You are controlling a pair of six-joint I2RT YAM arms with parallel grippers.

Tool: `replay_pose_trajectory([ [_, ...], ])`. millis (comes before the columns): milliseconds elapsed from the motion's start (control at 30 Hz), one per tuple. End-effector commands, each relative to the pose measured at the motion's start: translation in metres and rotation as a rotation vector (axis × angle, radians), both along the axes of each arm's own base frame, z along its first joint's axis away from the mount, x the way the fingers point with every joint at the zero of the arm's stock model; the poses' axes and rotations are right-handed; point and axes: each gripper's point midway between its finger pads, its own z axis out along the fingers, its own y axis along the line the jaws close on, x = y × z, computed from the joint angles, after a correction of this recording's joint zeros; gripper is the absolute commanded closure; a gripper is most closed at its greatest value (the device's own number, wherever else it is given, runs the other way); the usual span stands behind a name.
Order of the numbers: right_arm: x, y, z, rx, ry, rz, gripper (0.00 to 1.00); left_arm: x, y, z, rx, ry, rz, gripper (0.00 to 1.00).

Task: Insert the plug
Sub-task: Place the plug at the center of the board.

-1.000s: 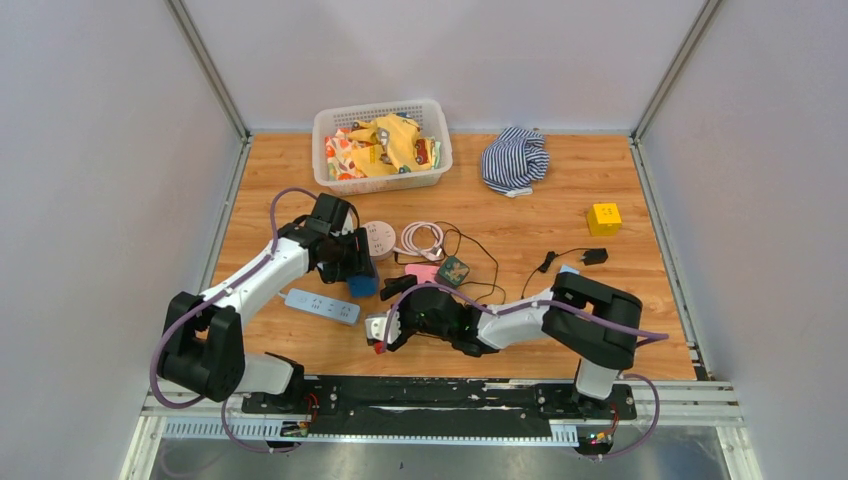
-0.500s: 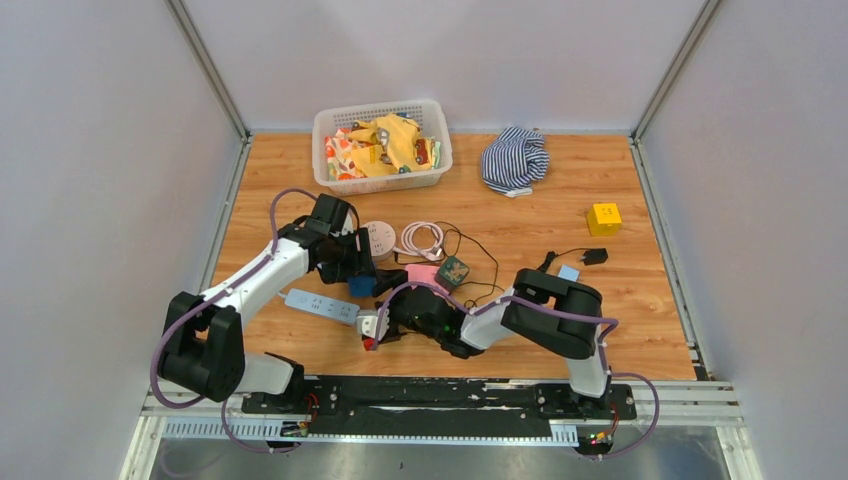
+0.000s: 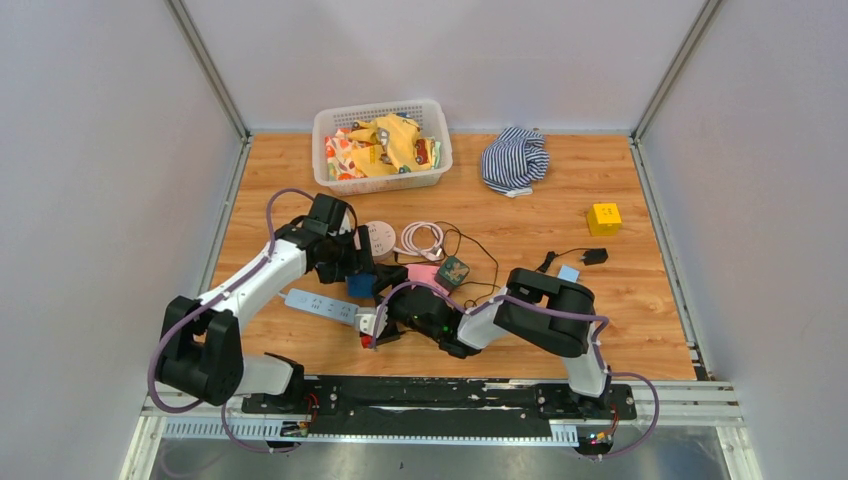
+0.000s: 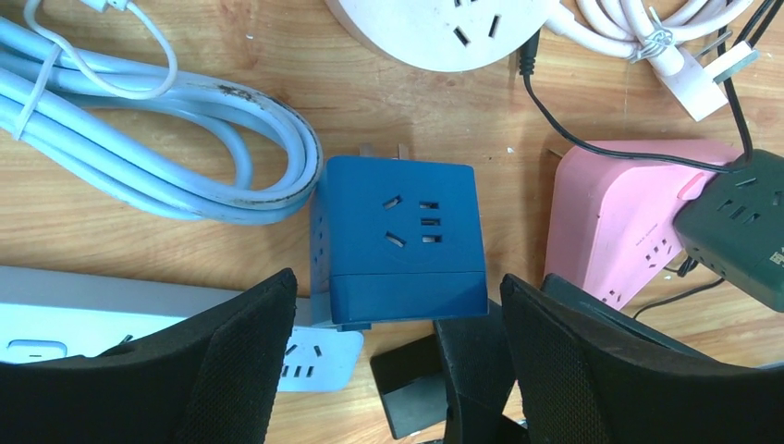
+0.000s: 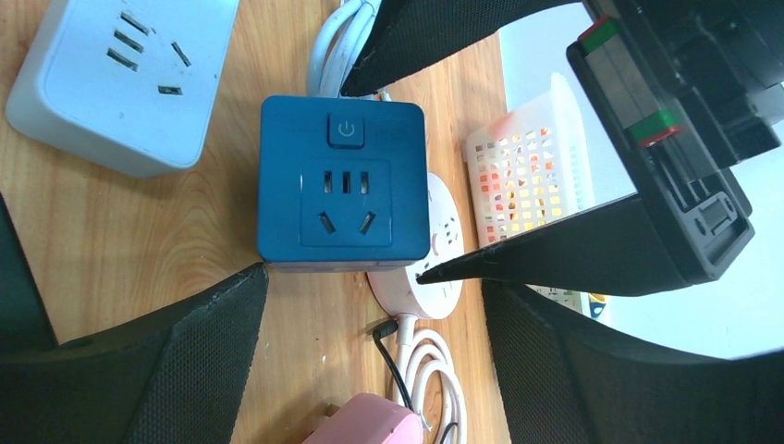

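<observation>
Flanking blue cube socket [image 4: 398, 231], left claw [image 4: 398, 279] spread; right claw [image 5: 374, 276] also spread, both arms stretched low toward it.

Wooden table [image 3: 560, 210] with basket [image 3: 385, 183], striped cloth [image 3: 515, 158], yellow cube [image 3: 603, 218], power strip [image 3: 320, 305]

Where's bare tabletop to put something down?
Free: wood between striped cloth and yellow block; the strip right of that block; the back-left corner beside the basket. Crowded: centre, around the blue socket cube, pink socket, white cable coil.
</observation>
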Motion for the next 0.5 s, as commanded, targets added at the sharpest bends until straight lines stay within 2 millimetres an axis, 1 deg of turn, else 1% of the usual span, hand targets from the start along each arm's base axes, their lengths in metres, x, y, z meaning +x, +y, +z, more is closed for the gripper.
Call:
replay_pose_trajectory([
  [0, -0.014, 0.013, -0.011, -0.028, 0.03, 0.089, 0.15, 0.01, -0.026, 0.029, -0.136, -0.071, -0.032, 0.16],
  [67, -0.014, 0.014, -0.011, -0.027, 0.03, 0.09, 0.15, 0.014, -0.028, 0.036, -0.153, -0.086, -0.03, 0.14],
  [167, -0.018, 0.016, -0.011, -0.024, 0.043, 0.111, 0.15, 0.023, -0.035, 0.056, -0.22, -0.142, -0.01, 0.11],
  [233, -0.02, 0.017, -0.014, -0.03, 0.057, 0.112, 0.16, 0.03, -0.034, 0.07, -0.226, -0.18, 0.011, 0.1],
  [333, -0.028, 0.024, -0.018, -0.036, 0.075, 0.155, 0.16, 0.045, -0.023, 0.08, -0.182, -0.226, 0.05, 0.09],
  [467, -0.031, 0.029, -0.02, -0.037, 0.08, 0.167, 0.16, 0.057, -0.006, 0.078, -0.186, -0.189, 0.096, 0.09],
])
